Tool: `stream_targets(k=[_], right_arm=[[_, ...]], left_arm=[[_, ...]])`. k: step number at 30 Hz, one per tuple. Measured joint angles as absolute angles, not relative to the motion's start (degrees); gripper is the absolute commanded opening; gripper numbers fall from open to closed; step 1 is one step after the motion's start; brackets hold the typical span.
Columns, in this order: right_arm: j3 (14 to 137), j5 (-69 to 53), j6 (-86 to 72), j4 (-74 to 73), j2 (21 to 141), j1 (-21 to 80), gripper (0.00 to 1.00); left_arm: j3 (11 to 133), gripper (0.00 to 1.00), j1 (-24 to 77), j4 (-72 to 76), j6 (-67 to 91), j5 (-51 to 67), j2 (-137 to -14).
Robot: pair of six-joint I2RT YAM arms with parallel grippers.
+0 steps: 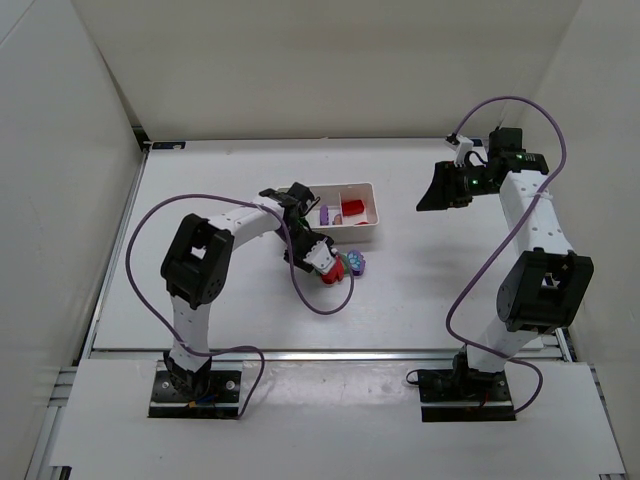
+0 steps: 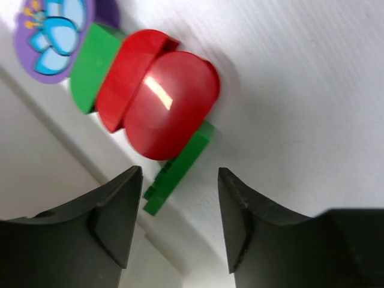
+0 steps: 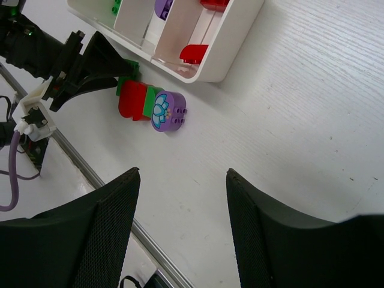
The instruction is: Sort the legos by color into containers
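Left claw [image 2: 179, 180] open and empty just short of brick stack [image 2: 157, 105], right claw [image 3: 182, 180] raised, open, empty

Robot lab cell: white panel walls [image 1: 300, 60] at 9, 12, 3 o'clock enclosing table [image 1: 230, 180]; aluminium rail [image 1: 330, 352] at 6 o'clock

Glossy plastic red brick [image 2: 162, 102]; table [image 2: 312, 90] seemingly matt, grained.
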State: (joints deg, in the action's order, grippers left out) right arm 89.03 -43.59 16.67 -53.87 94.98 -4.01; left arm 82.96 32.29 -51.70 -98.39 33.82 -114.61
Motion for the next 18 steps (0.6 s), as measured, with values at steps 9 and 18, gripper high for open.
stream_targets(k=[9, 18], right_arm=[[89.06, -44.10, 16.67, -53.89, 95.31, -4.12, 0.63], [89.12, -46.33, 14.24, -53.15, 96.68, -4.10, 0.63]], left_arm=[[83.29, 0.35, 31.77, -56.31, -99.26, 33.47, -115.79], [76.09, 0.24, 32.01, -48.71, -91.07, 33.65, -110.30]])
